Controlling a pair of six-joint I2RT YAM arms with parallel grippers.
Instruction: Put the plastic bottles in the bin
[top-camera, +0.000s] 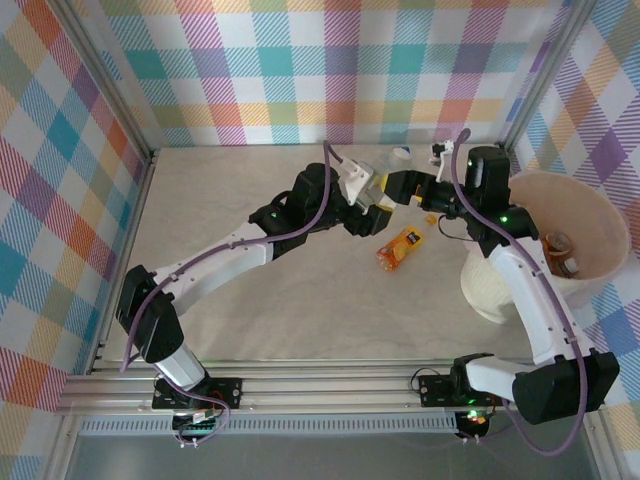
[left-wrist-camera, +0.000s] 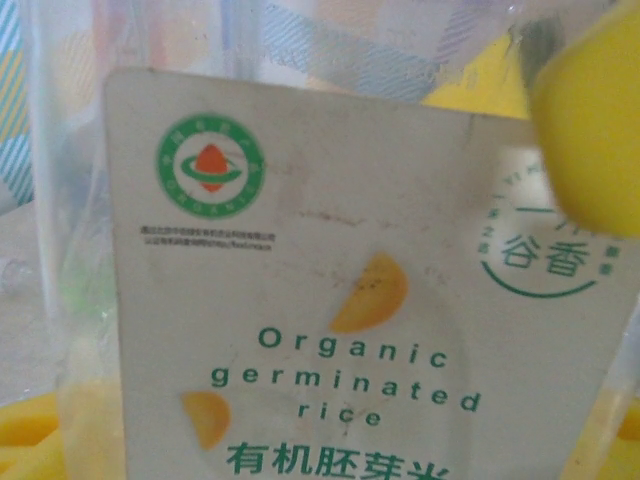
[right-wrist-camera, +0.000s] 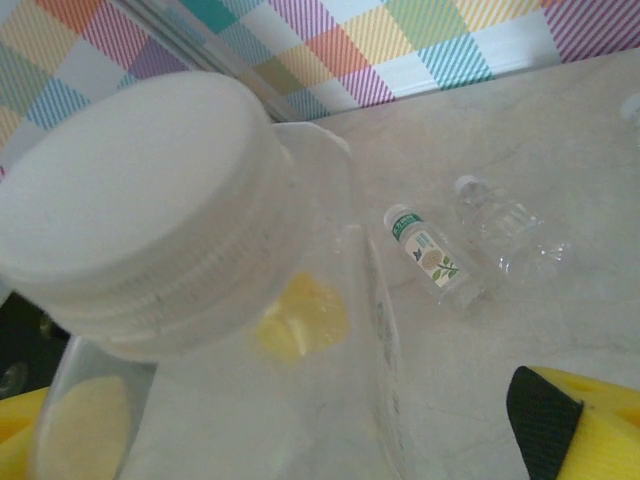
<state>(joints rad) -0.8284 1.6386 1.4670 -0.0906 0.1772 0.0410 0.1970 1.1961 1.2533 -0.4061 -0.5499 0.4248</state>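
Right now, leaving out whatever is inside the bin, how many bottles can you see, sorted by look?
White-label "Organic germinated rice" bottle: 1
Orange bottle: 1
Small bottle with green-and-white label: 1
Unlabelled clear bottles: 2
Total: 5

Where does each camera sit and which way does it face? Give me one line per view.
Top external: above and behind the bases, looking down at the table; left arm, right arm and the bin show.
Left wrist: close against a clear bottle's label; own yellow pad top right.
Right wrist: faces a white cap, three bottles beyond; pad bottom right.
Shared: both wrist views apparently see one bottle.
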